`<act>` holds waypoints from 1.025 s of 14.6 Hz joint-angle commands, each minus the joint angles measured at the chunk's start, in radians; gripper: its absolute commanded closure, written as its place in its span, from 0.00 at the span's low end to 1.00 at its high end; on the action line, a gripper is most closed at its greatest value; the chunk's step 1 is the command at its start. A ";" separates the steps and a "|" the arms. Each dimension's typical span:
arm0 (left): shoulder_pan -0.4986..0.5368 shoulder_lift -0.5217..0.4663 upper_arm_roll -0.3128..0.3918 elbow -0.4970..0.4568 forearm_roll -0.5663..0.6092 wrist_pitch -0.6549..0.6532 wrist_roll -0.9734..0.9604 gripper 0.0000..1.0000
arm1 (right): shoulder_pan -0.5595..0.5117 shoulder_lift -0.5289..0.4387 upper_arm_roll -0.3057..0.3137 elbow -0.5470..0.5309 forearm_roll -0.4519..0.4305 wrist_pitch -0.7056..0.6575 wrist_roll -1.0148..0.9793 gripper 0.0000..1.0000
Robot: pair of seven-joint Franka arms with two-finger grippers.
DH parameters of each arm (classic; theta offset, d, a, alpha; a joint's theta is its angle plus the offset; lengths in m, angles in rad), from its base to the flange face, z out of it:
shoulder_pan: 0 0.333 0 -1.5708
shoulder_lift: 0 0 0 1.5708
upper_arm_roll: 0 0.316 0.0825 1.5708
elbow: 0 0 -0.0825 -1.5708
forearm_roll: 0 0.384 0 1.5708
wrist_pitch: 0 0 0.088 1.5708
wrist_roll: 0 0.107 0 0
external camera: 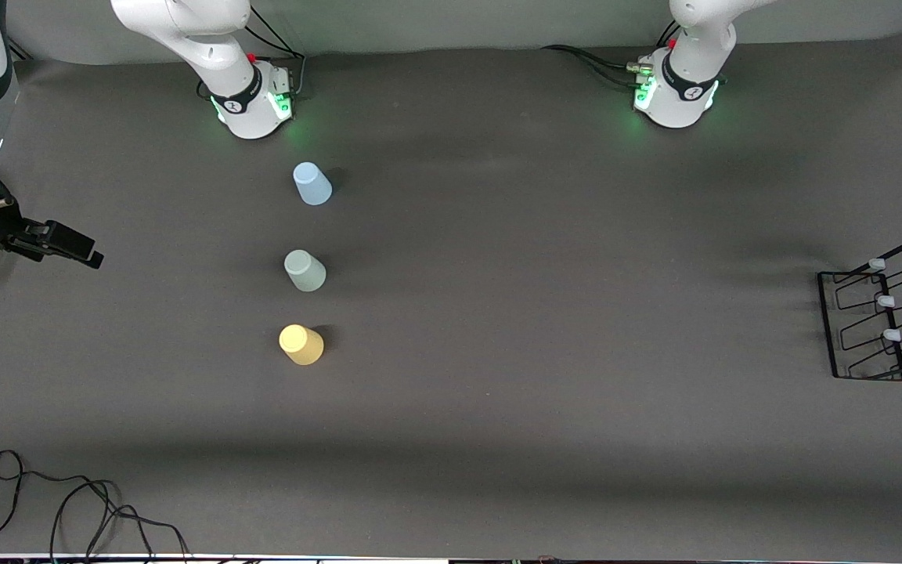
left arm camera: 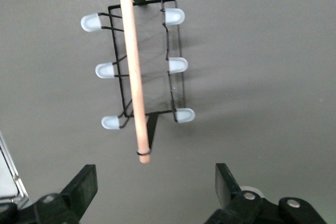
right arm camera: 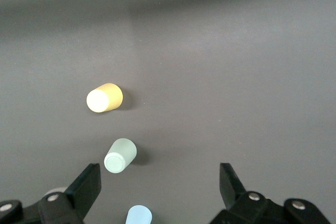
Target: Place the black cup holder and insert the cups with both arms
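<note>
Surveying the table, you have nothing of the task completed yet. The black cup holder point(external camera: 885, 317) stands at the left arm's end of the table, at about three o'clock in the front view, with all six pale-tipped pegs point(left arm camera: 177, 65) bare and its wooden rod handle point(left arm camera: 133, 69) untouched. The three cups stand upside down in a line toward the right arm's end, well apart from the holder: the light blue cup point(external camera: 312, 183) at the twelve o'clock end of the row near the right arm's base, the grey-green cup point(external camera: 304, 270) in the middle, the yellow cup point(external camera: 301, 344) at the six o'clock end, nearest the front camera.

Your left gripper point(left arm camera: 155, 182) hangs over the holder, fingers wide apart, holding nothing. Your right gripper point(right arm camera: 160, 182) hangs over the cups, fingers likewise apart and empty.

Judged from this, everything remains: the holder must be grasped and set in place, then each cup lifted and fitted over a peg.
</note>
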 commanded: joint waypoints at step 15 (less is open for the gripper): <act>0.025 0.193 -0.016 -0.059 -0.057 0.282 0.058 0.00 | 0.002 0.007 0.001 0.015 0.006 -0.011 0.011 0.00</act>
